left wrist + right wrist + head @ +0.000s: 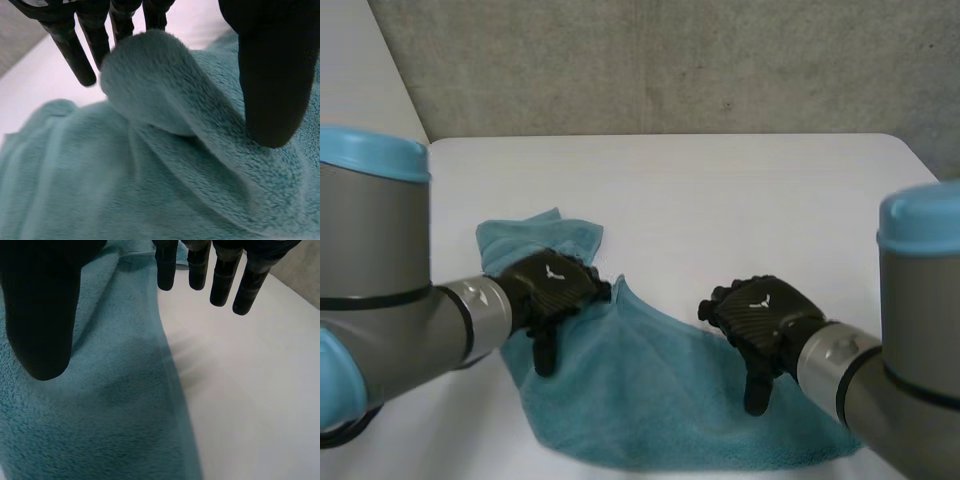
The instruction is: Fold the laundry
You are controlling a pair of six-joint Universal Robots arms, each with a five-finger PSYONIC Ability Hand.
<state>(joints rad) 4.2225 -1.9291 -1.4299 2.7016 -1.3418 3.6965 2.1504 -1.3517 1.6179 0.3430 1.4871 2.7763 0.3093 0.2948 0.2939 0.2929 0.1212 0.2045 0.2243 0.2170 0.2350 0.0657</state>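
White table [720, 190] before a grey concrete wall [670, 60], seen from above and from both wrists. On the table's near half, a teal towel [650, 400]: fleecy and rumpled, spread wide on its near side, bunched into a small heap [545, 235] at its far left end.

Left hand [555, 280] over the towel, between the heap and the spread part, palm down. Fingers [82, 60] straight, tips just behind a rounded fold [145, 75] standing up from the towel. Thumb [270, 75] on the fold's other side, tip down on the pile. Fold rising between thumb and fingers but not squeezed; hand released, grasping nothing. Contact between fingertips and fold not discernible.

Right hand [765, 310] at the towel's far right edge, palm down. Its thumb [42, 315] above the towel, well in from that edge. Its fingers [222, 280] straight and slightly spread, above bare table just beyond the edge. Hand released, grasping nothing.

Left arm [380, 280] reaching in from the towel's left side, right arm [910, 330] from its right side, each grey with a light-blue cap.
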